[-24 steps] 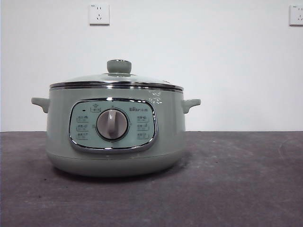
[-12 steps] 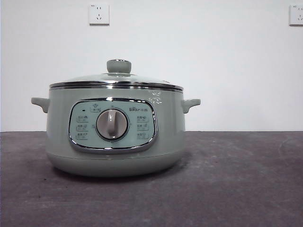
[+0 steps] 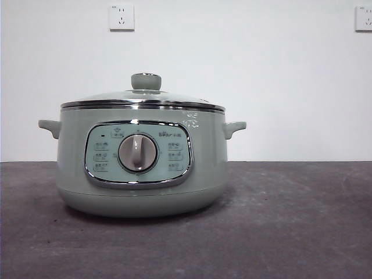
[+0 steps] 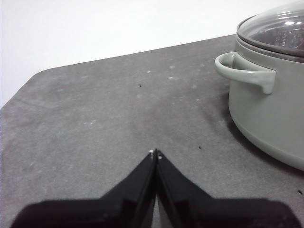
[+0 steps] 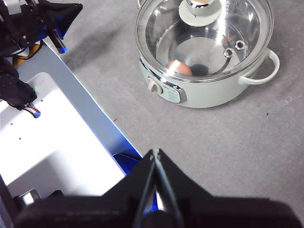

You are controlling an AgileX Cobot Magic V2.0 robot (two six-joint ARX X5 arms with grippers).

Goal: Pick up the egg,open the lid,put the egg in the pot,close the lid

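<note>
The small brown-orange egg [image 5: 179,68] lies inside the round sage-green pot [image 3: 139,165] under the seated domed glass lid [image 3: 142,97], well beyond the right gripper [image 5: 155,153]. Both grippers, left gripper [image 4: 156,153] included, have their 2 jaws pressed together, holding nothing.

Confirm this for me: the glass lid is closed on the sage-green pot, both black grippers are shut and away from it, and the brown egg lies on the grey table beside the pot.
One thing is wrong: the small brown-orange egg is not on the grey table. The right wrist view shows it inside the pale sage-green pot, under the closed glass lid with its chrome rim. The rest holds: the left gripper and right gripper are shut, clear of the pot.
</note>
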